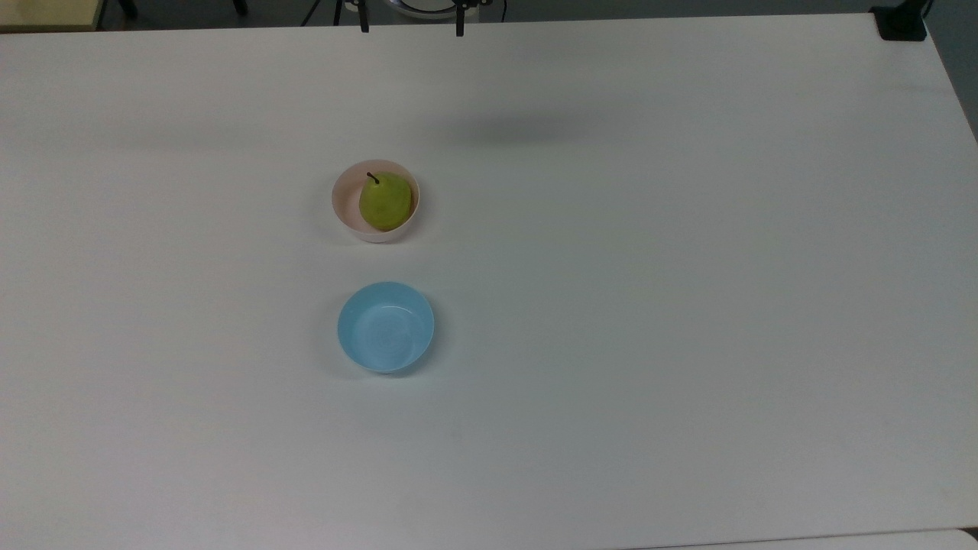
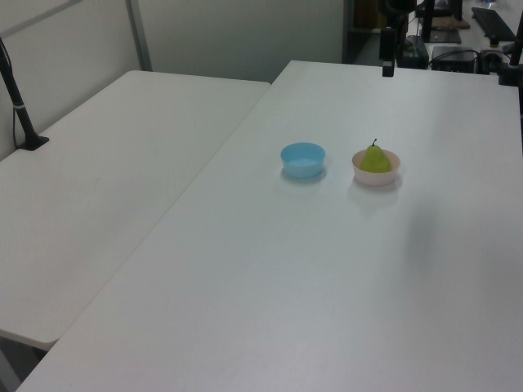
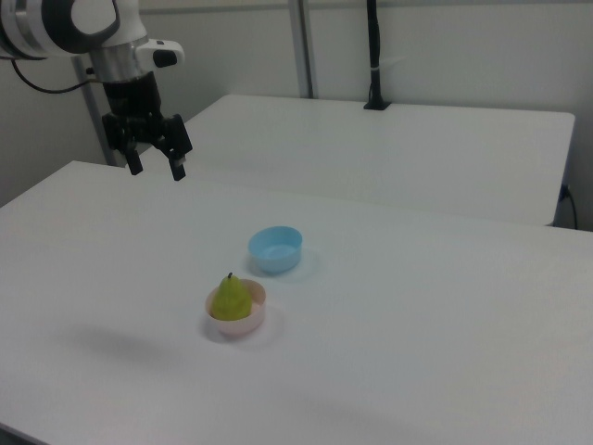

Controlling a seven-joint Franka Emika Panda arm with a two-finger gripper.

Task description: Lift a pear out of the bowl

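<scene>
One pear [image 1: 386,202] sits in the pale pink bowl [image 1: 343,206], its long axis close to upright in the left view and the right view, the dark stem at the top; in the top view the stem tips toward the top view's upper left. There are two bowls: the pink one and a light blue bowl [image 1: 386,327], which lies near it but apart, below it in the top view. Both stand around the middle of the white counter [image 1: 688,305], well away from its edges, with bare surface all round. In the right view the end effector [image 3: 156,166] hangs high above the counter, well apart from the pear, fingers spread and holding nothing.
</scene>
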